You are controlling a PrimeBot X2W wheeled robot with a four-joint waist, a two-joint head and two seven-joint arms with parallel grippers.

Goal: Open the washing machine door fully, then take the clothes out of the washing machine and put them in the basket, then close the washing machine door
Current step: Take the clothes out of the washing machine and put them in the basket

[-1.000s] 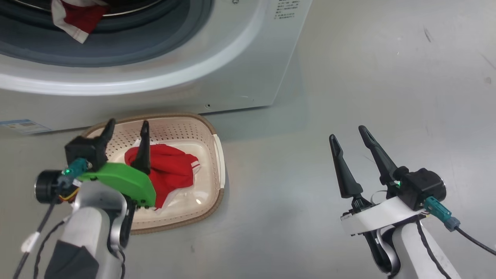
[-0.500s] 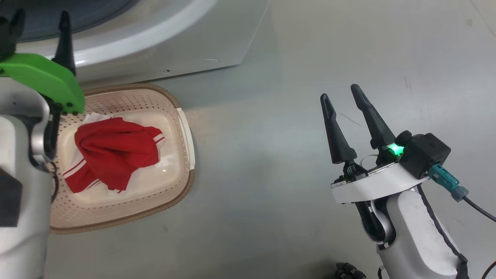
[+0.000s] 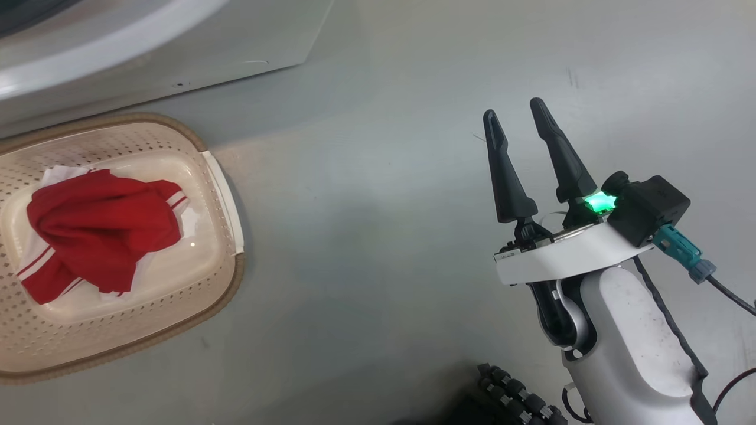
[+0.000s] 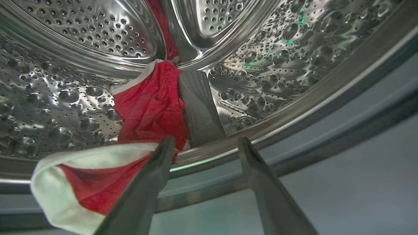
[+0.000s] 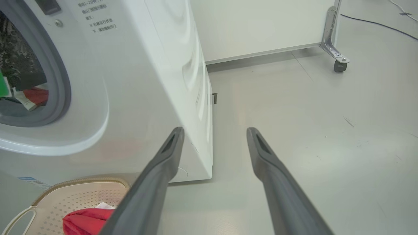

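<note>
At the left, on the floor (image 3: 366, 206), just on the near side of the machine (image 3: 177, 53), the basket (image 3: 118, 330), cream with a brown rim. Inside it, one part of the clothes (image 3: 100, 224): a red bundle with white stripes, some white fabric under its far edge. Rests on the basket bottom.

More clothes inside the steel drum (image 4: 277, 49), seen from the left wrist: one red piece (image 4: 150, 104) with white trim lying against the left side of a drum paddle (image 4: 199, 107), and one red-and-white fold (image 4: 85, 182) hanging over the drum lip, nearest to the camera. At the mouth of the drum, the left end effector (image 4: 205, 139), fingers spread wide, nothing between them. One finger (image 4: 148, 186) overlapping the edge of the hanging fold; touching or only in front, cannot tell.

From the right wrist, the round opening with its grey gasket (image 5: 63, 85) at the left, a bit of red-and-white cloth at its lower edge and a green part (image 5: 2, 85) at the very edge of the view.

To the right of the basket and well apart from it, the right end effector (image 3: 513, 110) over bare floor, fingers pointing far, spread apart, holding nothing. At the finger base, a green light (image 3: 599, 202) glowing. Far right, a white panel (image 5: 261, 26) with a metal bracket (image 5: 329, 29) and a castor (image 5: 341, 65) at its corner, a dark cable (image 5: 369, 21) on the floor beyond.
</note>
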